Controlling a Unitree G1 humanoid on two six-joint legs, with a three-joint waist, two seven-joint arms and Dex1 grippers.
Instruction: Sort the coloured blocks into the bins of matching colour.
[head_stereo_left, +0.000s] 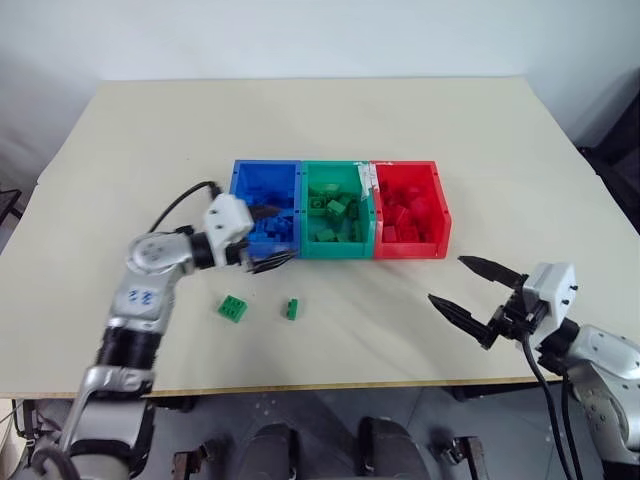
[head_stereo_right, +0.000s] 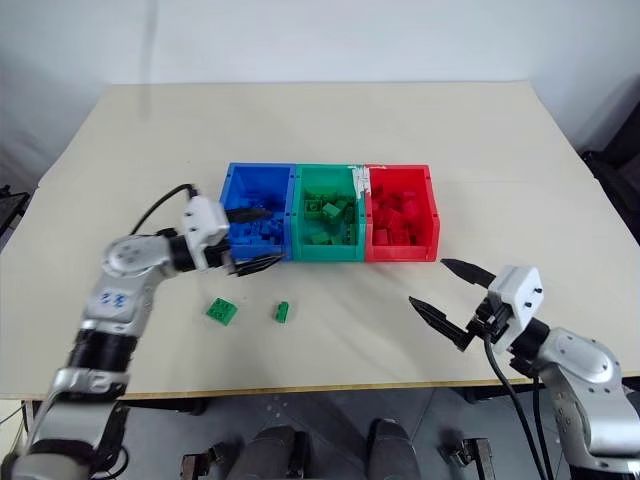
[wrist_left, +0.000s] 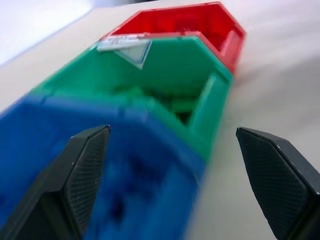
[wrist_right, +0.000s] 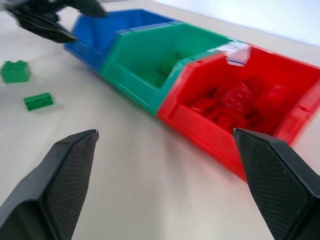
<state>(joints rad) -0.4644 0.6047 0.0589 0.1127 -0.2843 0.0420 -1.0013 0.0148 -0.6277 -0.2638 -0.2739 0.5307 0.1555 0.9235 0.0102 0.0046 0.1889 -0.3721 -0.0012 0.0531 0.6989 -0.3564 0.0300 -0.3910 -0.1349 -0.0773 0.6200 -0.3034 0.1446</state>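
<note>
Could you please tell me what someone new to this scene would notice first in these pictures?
The row of three joined bins in the middle of the table stands out: blue, green and red, each holding bricks of its own colour. Two green bricks lie loose on the table in front of the blue bin. The left hand is open at the blue bin's front corner, while the right hand hangs open, to the right.
</note>
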